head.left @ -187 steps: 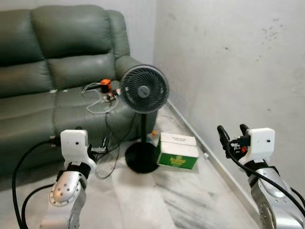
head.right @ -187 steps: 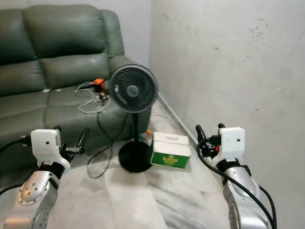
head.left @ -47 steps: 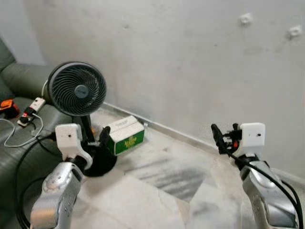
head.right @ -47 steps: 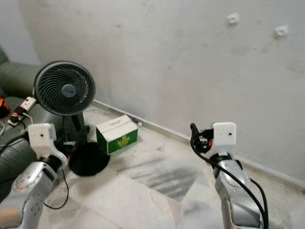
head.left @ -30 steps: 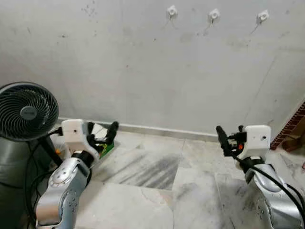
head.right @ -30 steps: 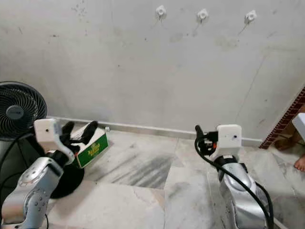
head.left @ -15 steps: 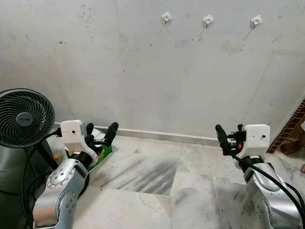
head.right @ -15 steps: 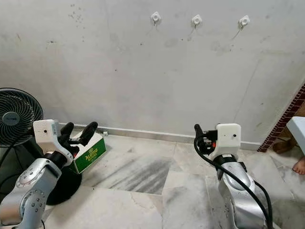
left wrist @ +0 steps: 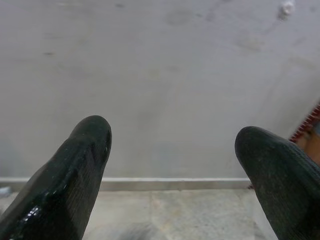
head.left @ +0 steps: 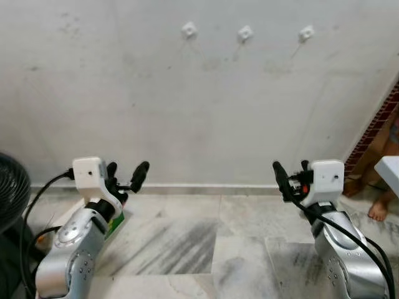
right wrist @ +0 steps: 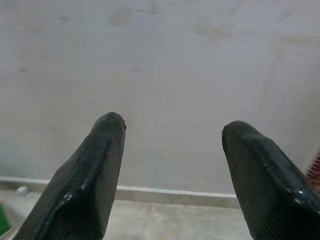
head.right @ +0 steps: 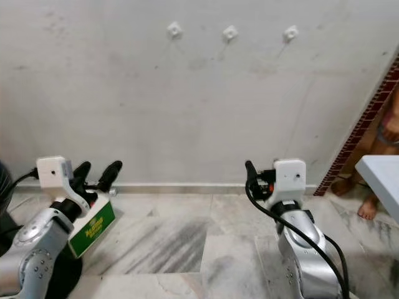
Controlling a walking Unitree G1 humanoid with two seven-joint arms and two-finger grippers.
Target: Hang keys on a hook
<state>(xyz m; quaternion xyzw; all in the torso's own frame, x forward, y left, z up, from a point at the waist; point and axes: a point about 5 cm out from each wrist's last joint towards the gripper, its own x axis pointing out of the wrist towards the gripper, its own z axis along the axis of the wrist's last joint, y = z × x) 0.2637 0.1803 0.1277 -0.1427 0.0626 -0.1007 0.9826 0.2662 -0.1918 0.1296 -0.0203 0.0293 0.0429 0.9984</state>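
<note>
my left gripper (head.left: 126, 176) is raised at chest height in front of me, fingers spread wide with nothing between them; the left wrist view shows both black fingertips (left wrist: 85, 150) well apart with bare wall behind. my right gripper (head.left: 290, 174) is held up the same way on the other side, also wide open and carrying nothing, and its wrist view looks at the same grey wall (right wrist: 165, 75) and the skirting along the floor.

i can't see any keys in either gripper or on the floor. the three small white hooks (head.left: 244, 33) sit in a row high on the wall, well above both grippers.

compared with half a second ago the whole picture has slid over, so that's my whole body turning, not the room moving: the hooks now sit further to the left, the fan (head.left: 12, 190) that stood fully in view is cut down to a dark edge at the far left, and the green box (head.right: 93, 228) is mostly hidden behind my left arm. a person's bare foot (head.left: 377, 210) shows at the far right beside a red brick edge (head.left: 374, 124) and the corner of a white table (head.left: 388, 169). the arms keep the same raised pose as before. marble floor (head.left: 212, 249) lies between them.
</note>
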